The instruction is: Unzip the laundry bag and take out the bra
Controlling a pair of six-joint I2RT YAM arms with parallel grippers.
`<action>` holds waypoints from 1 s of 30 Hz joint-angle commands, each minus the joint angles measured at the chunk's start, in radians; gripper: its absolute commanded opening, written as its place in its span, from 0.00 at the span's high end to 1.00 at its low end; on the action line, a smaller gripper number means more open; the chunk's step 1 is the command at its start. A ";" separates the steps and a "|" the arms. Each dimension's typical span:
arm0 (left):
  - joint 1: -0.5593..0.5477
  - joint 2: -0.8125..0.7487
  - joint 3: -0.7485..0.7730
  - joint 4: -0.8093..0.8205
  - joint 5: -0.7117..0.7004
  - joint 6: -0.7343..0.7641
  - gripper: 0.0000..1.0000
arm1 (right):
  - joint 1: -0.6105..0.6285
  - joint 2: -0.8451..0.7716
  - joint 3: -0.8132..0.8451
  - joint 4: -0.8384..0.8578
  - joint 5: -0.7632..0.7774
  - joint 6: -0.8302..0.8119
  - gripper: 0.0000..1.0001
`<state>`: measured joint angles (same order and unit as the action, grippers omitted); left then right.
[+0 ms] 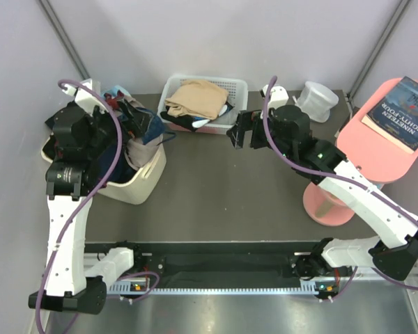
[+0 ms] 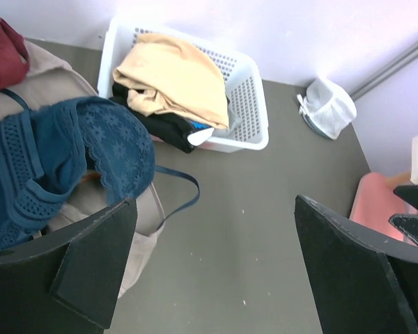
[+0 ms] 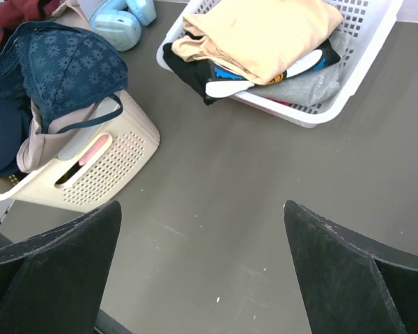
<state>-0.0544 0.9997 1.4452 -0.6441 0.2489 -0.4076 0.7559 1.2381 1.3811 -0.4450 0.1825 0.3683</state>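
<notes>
I see the tub (image 1: 143, 184) left, the basket (image 1: 237, 88) far centre, the laundry bag (image 1: 318, 100) to its right, a book (image 1: 403, 104) on the side table (image 1: 375, 144).

Count on and beside the surface:
- End effectors: two, the left end effector (image 2: 216, 268) and the right end effector (image 3: 202, 271).
- Laundry bag (image 2: 331, 108): one.
- White slotted basket (image 2: 249, 104): one.
- Cream tub (image 3: 118, 167): one.
- Pink side table (image 1: 366, 142): one.
- Book (image 1: 404, 104): one.
- Tan folded garment (image 2: 171, 76): one.
- Blue lace garment (image 2: 90, 146): one.
</notes>
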 commanded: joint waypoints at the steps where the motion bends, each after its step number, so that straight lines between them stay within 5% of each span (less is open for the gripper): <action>1: -0.002 0.002 0.034 0.081 -0.049 0.009 0.01 | -0.007 -0.028 0.024 0.009 0.032 -0.017 0.00; 14: -0.002 0.070 0.076 0.113 -0.005 0.062 0.01 | -0.009 0.107 0.206 -0.001 -0.052 -0.153 0.00; 19: -0.002 0.108 0.130 0.081 -0.020 0.093 0.01 | -0.010 0.354 0.432 -0.057 -0.019 -0.204 0.00; 26: -0.002 0.149 0.181 0.044 -0.057 0.128 0.01 | -0.027 0.756 0.818 -0.067 0.245 -0.108 0.00; 30: -0.002 0.157 0.184 0.014 -0.066 0.150 0.01 | -0.094 0.932 0.871 0.003 0.414 -0.014 0.00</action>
<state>-0.0544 1.1526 1.5974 -0.6109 0.2047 -0.3004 0.7357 2.0628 2.1891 -0.4923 0.3683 0.2531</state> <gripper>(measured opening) 0.989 0.996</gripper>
